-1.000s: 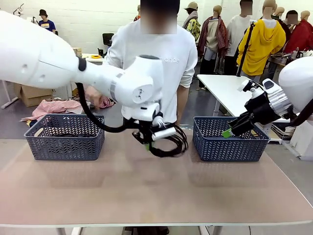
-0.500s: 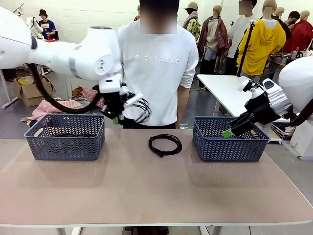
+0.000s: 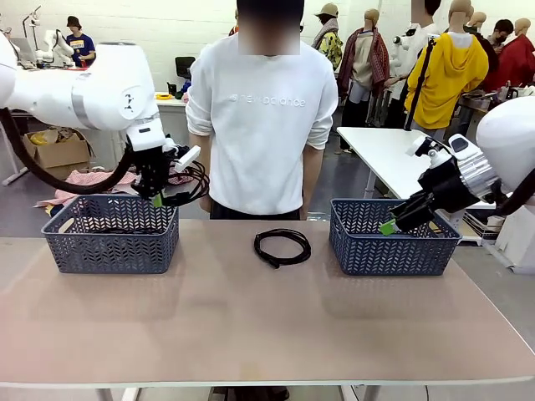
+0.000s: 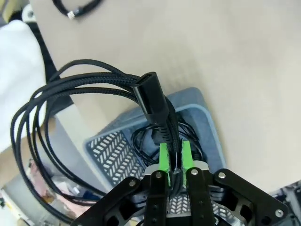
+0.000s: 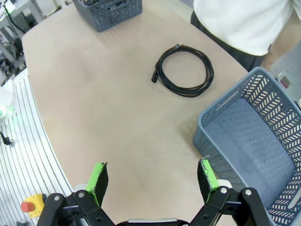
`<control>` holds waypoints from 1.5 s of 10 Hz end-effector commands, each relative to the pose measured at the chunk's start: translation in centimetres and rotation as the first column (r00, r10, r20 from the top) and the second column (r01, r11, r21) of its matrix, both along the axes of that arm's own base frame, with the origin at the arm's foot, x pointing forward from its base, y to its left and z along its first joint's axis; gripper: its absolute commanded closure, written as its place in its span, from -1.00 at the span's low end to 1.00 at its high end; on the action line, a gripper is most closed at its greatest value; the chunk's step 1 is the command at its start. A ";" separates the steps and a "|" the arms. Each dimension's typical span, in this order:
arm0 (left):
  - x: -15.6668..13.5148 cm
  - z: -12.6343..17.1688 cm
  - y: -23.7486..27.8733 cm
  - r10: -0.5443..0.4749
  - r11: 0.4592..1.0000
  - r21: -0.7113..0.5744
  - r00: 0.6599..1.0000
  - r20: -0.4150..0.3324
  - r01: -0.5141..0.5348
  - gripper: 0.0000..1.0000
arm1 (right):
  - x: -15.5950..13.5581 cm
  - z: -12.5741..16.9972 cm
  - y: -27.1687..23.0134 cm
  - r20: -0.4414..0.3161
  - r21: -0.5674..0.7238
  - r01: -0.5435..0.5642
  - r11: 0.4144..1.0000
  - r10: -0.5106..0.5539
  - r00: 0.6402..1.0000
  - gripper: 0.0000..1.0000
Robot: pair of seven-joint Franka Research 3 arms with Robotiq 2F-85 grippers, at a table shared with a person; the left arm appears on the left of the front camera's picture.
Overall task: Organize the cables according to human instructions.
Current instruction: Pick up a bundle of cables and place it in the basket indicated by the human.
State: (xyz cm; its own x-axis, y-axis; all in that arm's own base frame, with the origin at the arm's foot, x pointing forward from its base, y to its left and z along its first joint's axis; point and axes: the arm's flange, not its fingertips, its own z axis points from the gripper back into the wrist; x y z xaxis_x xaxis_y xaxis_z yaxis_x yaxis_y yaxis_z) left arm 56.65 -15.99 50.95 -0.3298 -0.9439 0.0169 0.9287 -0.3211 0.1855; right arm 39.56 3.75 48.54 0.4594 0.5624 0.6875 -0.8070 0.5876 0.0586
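Note:
My left gripper (image 3: 158,198) is shut on a coiled black cable (image 3: 191,179) and holds it in the air over the far right corner of the left basket (image 3: 109,247). In the left wrist view the green pads (image 4: 163,156) pinch the cable (image 4: 89,82) just below its plug, above the basket (image 4: 113,151). Another cable (image 4: 146,138) lies inside that basket. One more coiled cable (image 3: 282,246) rests on the table's middle, also seen in the right wrist view as a cable (image 5: 184,70). My right gripper (image 3: 391,225) hangs open in front of the right basket (image 3: 393,248), holding nothing.
A person in a white sweater (image 3: 263,117) stands at the far side of the table, between the baskets. The right basket (image 5: 277,101) has nothing inside it. Bare tabletop (image 3: 251,317) stretches across the near half.
My left arm has lifted one coiled cable from the table's middle and carried it left to above the left basket. A second cable stayed on the table. The right arm has not moved.

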 end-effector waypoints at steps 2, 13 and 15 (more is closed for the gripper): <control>-0.1 0.3 -0.9 -0.052 0.999 0.014 0.999 0.011 0.052 1.00 | 0.2 -0.2 -0.1 0.017 0.024 -0.022 0.999 0.022 1.000 -1.00; 1.4 -1.6 6.1 0.123 0.992 -0.001 0.992 -0.004 -0.123 0.76 | 0.2 -0.2 -0.1 0.017 0.024 -0.022 0.999 0.022 1.000 -1.00; 2.2 -2.9 8.1 0.171 0.985 -0.024 0.985 -0.015 -0.171 0.76 | 0.2 -0.2 -0.1 0.017 0.024 -0.022 0.999 0.022 1.000 -1.00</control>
